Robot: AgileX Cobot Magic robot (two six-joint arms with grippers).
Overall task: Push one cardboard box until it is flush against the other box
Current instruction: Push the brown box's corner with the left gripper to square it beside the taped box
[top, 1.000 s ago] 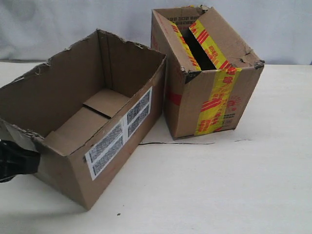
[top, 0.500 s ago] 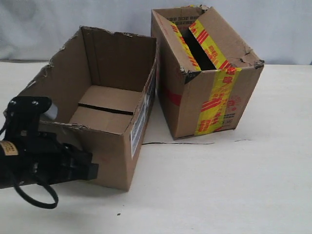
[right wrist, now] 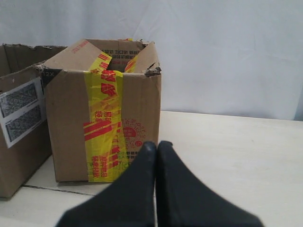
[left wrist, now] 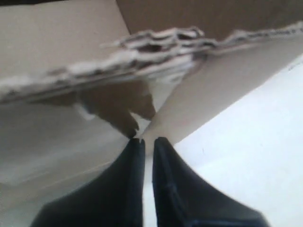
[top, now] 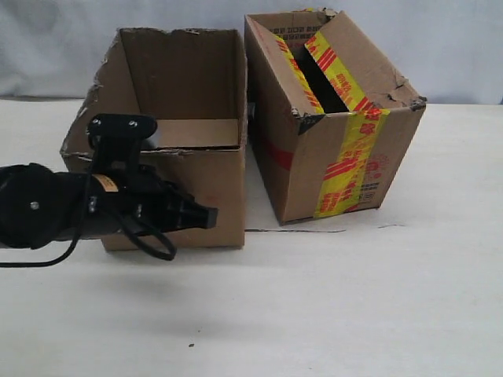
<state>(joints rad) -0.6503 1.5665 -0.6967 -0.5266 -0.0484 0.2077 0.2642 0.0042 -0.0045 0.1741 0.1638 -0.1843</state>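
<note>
Cardboard box (top: 189,94) has swung round since a second ago: then it lay slantwise with its labelled long side toward the exterior camera, and now a short plain end faces that camera while the long side with white barcode labels (right wrist: 19,111) faces the other box (top: 346,157). The two cartons stand close side by side, with a narrow strip of table (top: 354,314) between their bases; whether they touch farther back cannot be told. The left gripper (top: 206,217), earlier only a dark tip at the edge of the scene, has come in front of the plain end, and its black tapered fingers are pressed together with a thin slit between them. From the left wrist, the left gripper (left wrist: 147,141) has the carton (left wrist: 71,52) right at its tips, at a lower corner beneath a ragged, layered torn rim; contact is not certain. The right gripper (right wrist: 156,144) is likewise closed and holds nothing, and the other box (right wrist: 102,118) stands ahead of it, apart from its tips. That taller carton is matte brown with dented corners and glossy yellow tape printed in red.
</note>
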